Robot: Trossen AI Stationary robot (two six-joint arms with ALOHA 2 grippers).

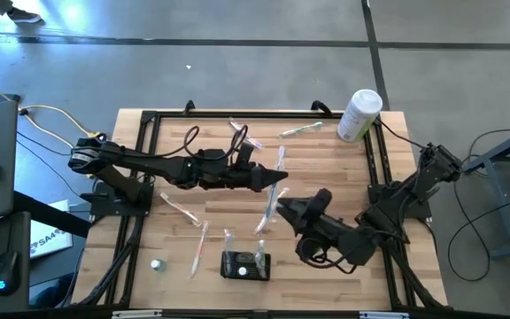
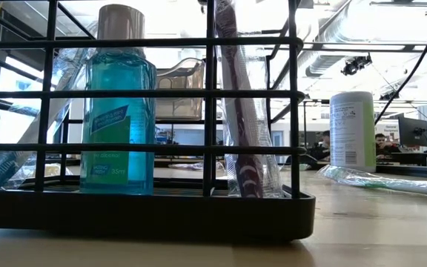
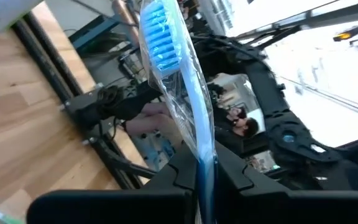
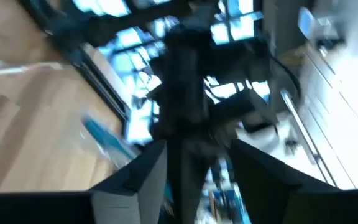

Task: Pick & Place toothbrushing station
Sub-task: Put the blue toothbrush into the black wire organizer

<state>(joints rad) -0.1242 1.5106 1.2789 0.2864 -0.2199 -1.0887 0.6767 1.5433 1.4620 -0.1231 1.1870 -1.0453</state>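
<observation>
left wrist view: left gripper (image 3: 205, 180) clamps a wrapped blue toothbrush (image 3: 166, 56); right gripper (image 4: 194, 155) jaws apart; at nine o'clock in the low view, mouthwash bottle (image 2: 117, 119) label unreadable.

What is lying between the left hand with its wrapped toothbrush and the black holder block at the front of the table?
In the high view, bare wood and one loose wrapped toothbrush just behind the holder block lie between. The left hand grips a wrapped blue toothbrush at mid-table. The right hand sits close beside that path.
</observation>
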